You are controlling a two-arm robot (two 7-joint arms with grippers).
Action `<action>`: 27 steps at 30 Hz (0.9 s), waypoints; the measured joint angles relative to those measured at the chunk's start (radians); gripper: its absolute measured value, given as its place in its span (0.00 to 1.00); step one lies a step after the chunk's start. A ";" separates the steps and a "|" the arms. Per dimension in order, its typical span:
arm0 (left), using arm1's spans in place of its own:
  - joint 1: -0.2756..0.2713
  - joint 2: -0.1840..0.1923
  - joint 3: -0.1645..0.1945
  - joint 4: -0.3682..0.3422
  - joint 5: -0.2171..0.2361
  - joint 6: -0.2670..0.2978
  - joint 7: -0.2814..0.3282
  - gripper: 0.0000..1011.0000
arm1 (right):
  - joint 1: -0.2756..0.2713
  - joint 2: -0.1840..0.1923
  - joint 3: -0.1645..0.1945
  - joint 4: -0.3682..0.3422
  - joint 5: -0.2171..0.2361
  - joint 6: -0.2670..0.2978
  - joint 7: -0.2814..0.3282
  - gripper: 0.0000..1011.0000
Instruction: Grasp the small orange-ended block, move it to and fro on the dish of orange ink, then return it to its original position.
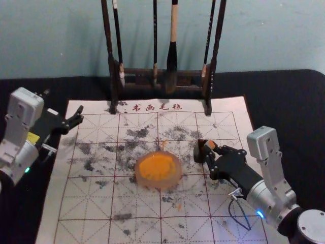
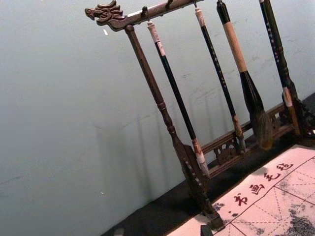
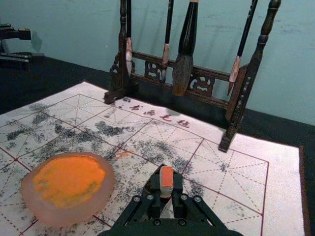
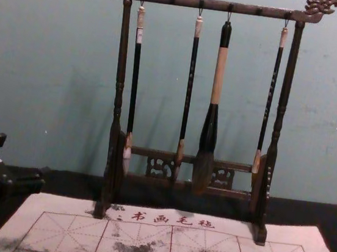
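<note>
Nearest the camera, at the head view's lower right, the right gripper (image 1: 209, 151) reaches in over the mat, its two fingers pinched on the sides of the small orange-ended block (image 3: 167, 183); the black table covering (image 1: 304, 101) spreads beneath everything; on it lies the white mat (image 1: 84, 203), ruled in red and blotched with black ink; behind, a carved dark wooden rack (image 4: 211, 4) stands upright, hung with one thick brush (image 4: 219, 77) and three slim brushes (image 4: 134, 85); the left gripper (image 1: 64, 100) is parked over the mat's far left side, fingers spread well apart; near the mat's middle sits a round, pale-rimmed dish (image 1: 175, 180), orange ink (image 1: 156, 166) across its inside; the block is to the right of that dish, its orange end facing up, close against a small dark holder (image 1: 198, 153); faint orange smears (image 1: 179, 207) mark the mat around the dish.
</note>
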 joint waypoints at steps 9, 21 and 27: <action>0.000 0.000 0.000 0.000 0.000 0.000 0.000 0.99 | 0.000 0.000 0.000 0.000 0.000 0.000 0.000 0.13; 0.000 0.000 0.000 0.000 0.000 0.000 0.000 0.99 | -0.009 0.006 0.043 -0.060 0.035 0.060 0.071 0.13; 0.000 0.000 0.000 0.000 0.000 0.000 0.000 0.99 | -0.009 0.020 0.071 -0.110 0.047 0.117 0.101 0.13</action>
